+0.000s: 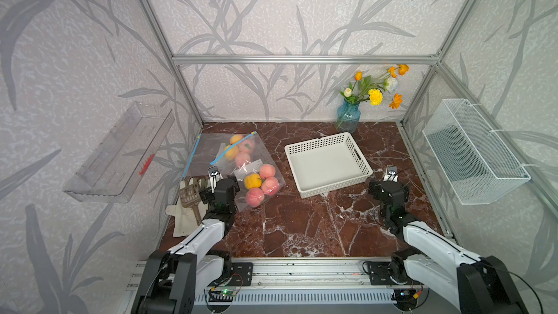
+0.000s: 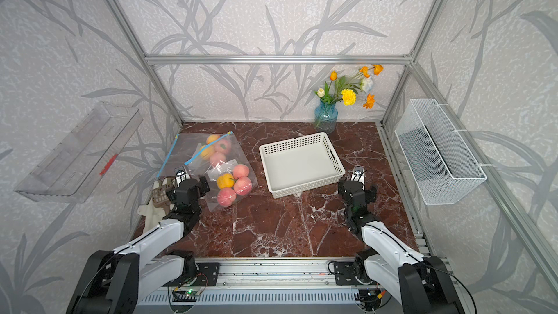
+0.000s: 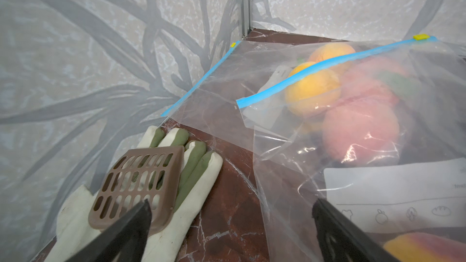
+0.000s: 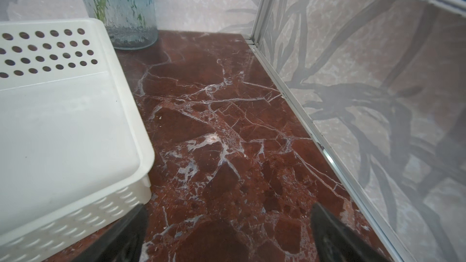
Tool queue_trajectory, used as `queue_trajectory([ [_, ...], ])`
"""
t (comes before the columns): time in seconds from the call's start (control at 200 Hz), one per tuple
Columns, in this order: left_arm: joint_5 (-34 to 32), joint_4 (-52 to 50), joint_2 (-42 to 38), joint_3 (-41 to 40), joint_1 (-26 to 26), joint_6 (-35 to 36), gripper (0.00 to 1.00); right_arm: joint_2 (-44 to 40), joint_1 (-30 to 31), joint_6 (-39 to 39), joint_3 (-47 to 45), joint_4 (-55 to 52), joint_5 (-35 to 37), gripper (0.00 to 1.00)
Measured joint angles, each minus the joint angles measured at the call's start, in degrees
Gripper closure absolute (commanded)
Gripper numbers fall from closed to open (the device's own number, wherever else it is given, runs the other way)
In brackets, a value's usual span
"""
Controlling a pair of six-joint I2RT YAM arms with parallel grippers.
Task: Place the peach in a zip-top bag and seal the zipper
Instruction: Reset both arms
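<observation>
In both top views the peaches [image 1: 255, 196] lie inside clear zip-top bags [image 1: 252, 173] near the worktop's [image 1: 302, 222] left edge. Four are in the nearer bag, and more are in a second one behind it, crossed by a blue zipper [image 1: 232, 148]. A white basket [image 1: 332, 187] sits mid-worktop and a vase [image 1: 347, 117] stands at the far edge.

The left wrist view shows the left gripper [image 3: 230, 205] with jaws spread wide, holding nothing (a glove [image 3: 199, 185] and brown scoop [image 3: 141, 185] lie near the bags).

In the right wrist view the right gripper [image 4: 229, 207] is equally wide and empty above the marble, next to the basket.
</observation>
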Motion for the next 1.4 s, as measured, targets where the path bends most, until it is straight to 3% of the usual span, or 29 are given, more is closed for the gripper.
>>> queue_trajectory([
  [0.54,18.3,15.5,10.9,0.5,4.8,4.4,0.00,14.0,-4.5,-5.4,2.4,12.0,-20.3,0.00],
  [1.06,21.1,22.1,21.5,3.4,6.0,4.4,0.00,29.1,-7.3,-7.5,4.0,27.5,-23.5,0.01],
  [1.4,21.0,20.3,23.1,6.9,6.0,4.4,0.00,29.3,-7.3,-7.3,6.7,26.3,-22.7,0.01],
])
